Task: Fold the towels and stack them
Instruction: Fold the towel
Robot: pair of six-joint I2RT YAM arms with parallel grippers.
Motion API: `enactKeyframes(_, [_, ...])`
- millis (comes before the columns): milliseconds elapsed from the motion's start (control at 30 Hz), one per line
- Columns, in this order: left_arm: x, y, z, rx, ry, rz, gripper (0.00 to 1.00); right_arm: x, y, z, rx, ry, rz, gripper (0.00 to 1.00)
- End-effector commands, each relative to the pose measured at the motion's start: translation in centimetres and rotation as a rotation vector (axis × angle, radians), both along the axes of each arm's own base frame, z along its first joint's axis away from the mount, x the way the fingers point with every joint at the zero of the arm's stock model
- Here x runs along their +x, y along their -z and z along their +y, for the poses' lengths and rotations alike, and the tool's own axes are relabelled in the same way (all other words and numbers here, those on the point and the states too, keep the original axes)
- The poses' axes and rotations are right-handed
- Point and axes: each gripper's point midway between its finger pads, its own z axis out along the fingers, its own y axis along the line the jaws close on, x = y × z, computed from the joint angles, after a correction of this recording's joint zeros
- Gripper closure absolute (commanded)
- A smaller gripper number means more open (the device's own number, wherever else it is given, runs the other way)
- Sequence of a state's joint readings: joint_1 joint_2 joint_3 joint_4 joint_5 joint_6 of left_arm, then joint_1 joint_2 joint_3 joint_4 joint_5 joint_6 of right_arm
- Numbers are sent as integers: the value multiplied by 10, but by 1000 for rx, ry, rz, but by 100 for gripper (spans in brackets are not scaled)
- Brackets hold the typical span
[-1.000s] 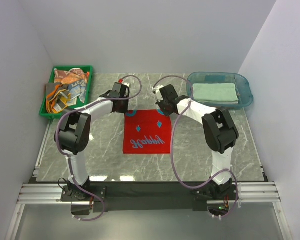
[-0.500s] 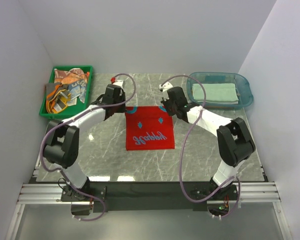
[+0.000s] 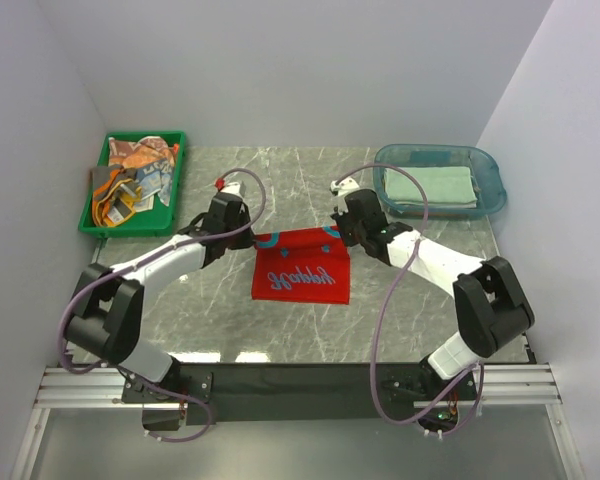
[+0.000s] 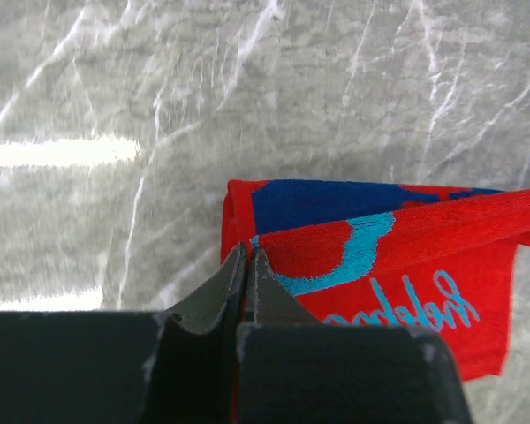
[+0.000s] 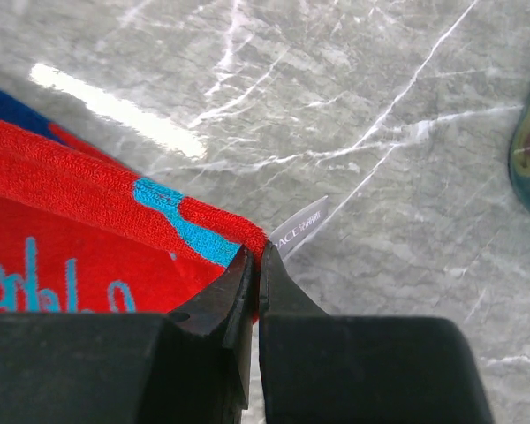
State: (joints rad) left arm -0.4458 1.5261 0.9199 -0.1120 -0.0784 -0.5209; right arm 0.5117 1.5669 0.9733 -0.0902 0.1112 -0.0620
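A red towel with blue lettering (image 3: 302, 275) lies mid-table, its far edge lifted and carried over toward the near edge. My left gripper (image 3: 248, 243) is shut on the far left corner; in the left wrist view (image 4: 248, 252) the red cloth (image 4: 397, 256) hangs from the jaws over the lower layer. My right gripper (image 3: 342, 232) is shut on the far right corner, which shows in the right wrist view (image 5: 253, 250) with the red cloth (image 5: 79, 190) and a white label (image 5: 300, 230). A folded sage green towel (image 3: 430, 186) lies in the blue tub (image 3: 492, 190).
A green tray (image 3: 92, 215) at the back left holds a heap of crumpled orange, grey and tan towels (image 3: 135, 175). The clear blue tub stands at the back right. Grey marble table (image 3: 200, 320) lies around the red towel.
Both grippers have moved toward the near edge, carrying the red towel's far edge up and over the rest of it. The towel now shows shorter front to back.
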Motion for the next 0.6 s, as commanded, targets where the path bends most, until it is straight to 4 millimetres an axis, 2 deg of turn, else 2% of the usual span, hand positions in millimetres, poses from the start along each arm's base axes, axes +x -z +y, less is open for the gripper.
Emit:
enactKeyframes(0, [1, -13, 33, 42, -139, -43, 99, -1, -14, -34, -61, 129, -60, 100])
enactKeyframes(133, [-3, -21, 38, 46, -154, -54, 99, -9, -16, -37, -64, 135, -67, 100])
enactKeyframes(233, [-6, -19, 40, 52, -160, -41, 99, -16, -14, -38, -71, 140, -60, 100])
enactKeyframes(567, [-32, 13, 42, 18, -182, 59, 99, -42, 12, -48, -72, 216, 50, 100])
